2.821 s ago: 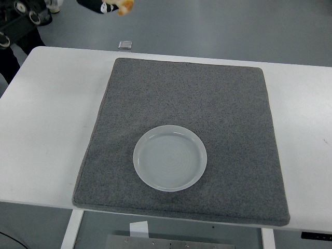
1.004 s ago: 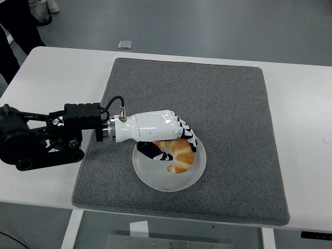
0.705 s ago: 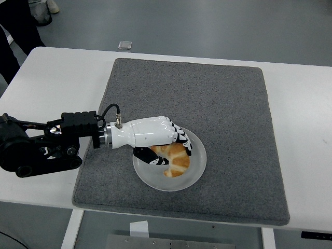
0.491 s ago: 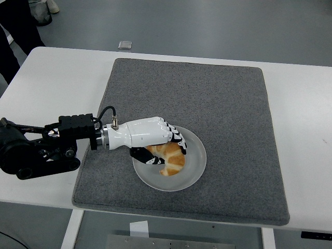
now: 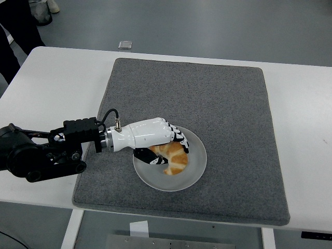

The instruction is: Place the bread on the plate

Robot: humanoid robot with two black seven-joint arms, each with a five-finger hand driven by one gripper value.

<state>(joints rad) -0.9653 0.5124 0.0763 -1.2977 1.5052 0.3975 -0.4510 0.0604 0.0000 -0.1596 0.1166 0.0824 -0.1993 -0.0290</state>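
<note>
Left hand (image 5: 155, 139) reaches in from left over plate (image 5: 193, 176), fingers curled around bread (image 5: 174, 158). Bread is golden croissant, inside plate, about at plate centre; contact with plate surface cannot be told. Plate sits on grey mat (image 5: 218, 104), near mat's front edge. Mat lies on white table (image 5: 52, 93). Small metal object (image 5: 125, 44) on floor beyond table's far edge.

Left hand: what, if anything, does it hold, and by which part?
The left hand grips the golden-brown croissant by its upper end, over the round white plate.
</note>
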